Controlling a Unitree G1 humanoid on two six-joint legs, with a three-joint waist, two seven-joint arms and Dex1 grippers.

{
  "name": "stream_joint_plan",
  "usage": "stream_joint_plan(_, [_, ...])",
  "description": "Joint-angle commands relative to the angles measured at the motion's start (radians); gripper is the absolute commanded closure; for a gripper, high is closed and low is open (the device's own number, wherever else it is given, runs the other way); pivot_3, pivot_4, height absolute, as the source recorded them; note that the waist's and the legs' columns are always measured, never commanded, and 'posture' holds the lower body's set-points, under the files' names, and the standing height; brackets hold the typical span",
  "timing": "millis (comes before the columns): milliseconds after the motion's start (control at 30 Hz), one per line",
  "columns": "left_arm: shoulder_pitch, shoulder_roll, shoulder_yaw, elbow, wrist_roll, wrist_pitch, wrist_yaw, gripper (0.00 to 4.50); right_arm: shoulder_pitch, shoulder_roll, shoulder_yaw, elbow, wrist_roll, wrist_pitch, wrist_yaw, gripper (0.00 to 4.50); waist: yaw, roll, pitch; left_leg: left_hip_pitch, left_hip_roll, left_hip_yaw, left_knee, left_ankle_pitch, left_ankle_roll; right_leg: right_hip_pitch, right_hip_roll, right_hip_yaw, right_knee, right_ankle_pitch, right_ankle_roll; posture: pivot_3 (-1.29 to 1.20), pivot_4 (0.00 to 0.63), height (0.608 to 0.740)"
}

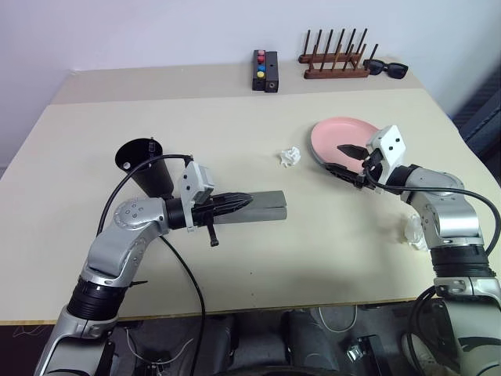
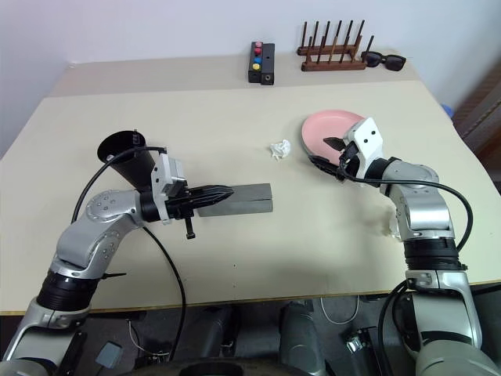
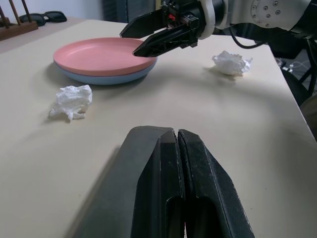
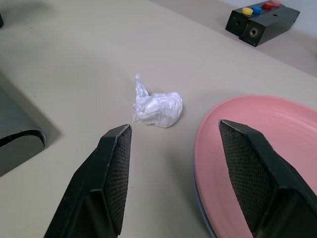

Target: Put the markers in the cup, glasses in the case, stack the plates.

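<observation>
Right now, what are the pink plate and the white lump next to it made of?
The pink plate looks like smooth plastic, with a soft, even sheen. The white lump looks like crumpled tissue or thin paper, going by its sharp creases, though it could be thin plastic wrap.

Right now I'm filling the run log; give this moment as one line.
plates: salmon pink round plastic plate on light blue plate | left tool: shut, over grey hard-shell case | right tool: open at plates' rim

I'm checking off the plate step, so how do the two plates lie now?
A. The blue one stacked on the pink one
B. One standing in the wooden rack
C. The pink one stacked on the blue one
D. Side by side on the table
C: the left wrist view shows the pink plate resting on the blue plate, whose rim peeks out beneath.
</observation>
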Motion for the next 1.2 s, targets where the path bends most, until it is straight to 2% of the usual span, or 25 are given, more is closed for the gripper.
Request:
stream_joint_plan(33, [-0.017, -0.006, 0.010, -0.016, 0.003, -0.019, 0.007, 4.50, -0.005, -0.015, -0.030, -0.007, 0.010, -0.019, -0.001, 1.67, 0.000, 0.000, 0.000, 0.000, 0.000, 0.000, 0.000, 0.000, 0.000, 0.000, 0.000, 0.000, 0.000, 0.000, 0.000, 0.00, 0.150, 0.740])
stream_joint_plan(367, [-0.078, -0.063, 0.024, 0.030, 0.064, -0.070, 0.098, 4.50, -0.030, -0.017, -0.041, 0.044, -0.021, -0.062, -0.060, 1.67, 0.001, 0.000, 0.000, 0.000, 0.000, 0.000, 0.000, 0.000, 0.000, 0.000, 0.000, 0.000, 0.000, 0.000, 0.000, 0.00, 0.150, 0.740])
stream_joint_plan(500, [-0.134, -0.105, 0.011, 0.042, 0.115, -0.083, 0.178, 4.50, -0.027, -0.059, -0.048, 0.061, -0.055, -0.062, -0.092, 1.67, 0.003, 0.000, 0.000, 0.000, 0.000, 0.000, 0.000, 0.000, 0.000, 0.000, 0.000, 0.000, 0.000, 0.000, 0.000, 0.00, 0.150, 0.740])
stream_joint_plan(700, [-0.208, -0.138, 0.007, 0.008, 0.068, 0.031, 0.206, 4.50, 0.055, -0.218, -0.089, -0.081, -0.005, 0.126, -0.008, 1.67, 0.007, 0.000, 0.000, -0.001, 0.000, 0.000, 0.000, 0.000, 0.000, 0.000, 0.000, 0.000, 0.000, 0.000, 0.000, 0.00, 0.150, 0.740])
stream_joint_plan(1000, [-0.224, -0.125, -0.024, 0.031, 0.026, 0.082, 0.104, 4.50, 0.262, -0.357, -0.235, -0.303, 0.058, 0.299, 0.023, 1.67, 0.004, 0.000, 0.000, -0.001, 0.000, 0.000, 0.000, 0.000, 0.000, 0.000, 0.000, 0.000, 0.000, 0.000, 0.000, 0.00, 0.150, 0.740])
stream_joint_plan(1200, [-0.251, -0.100, -0.031, 0.058, -0.003, 0.137, 0.039, 4.50, 0.430, -0.480, -0.345, -0.433, 0.133, 0.539, 0.098, 1.67, 0.021, 0.000, 0.000, -0.001, 0.000, 0.000, 0.000, 0.000, 0.000, 0.000, 0.000, 0.000, 0.000, 0.000, 0.000, 0.00, 0.150, 0.740])
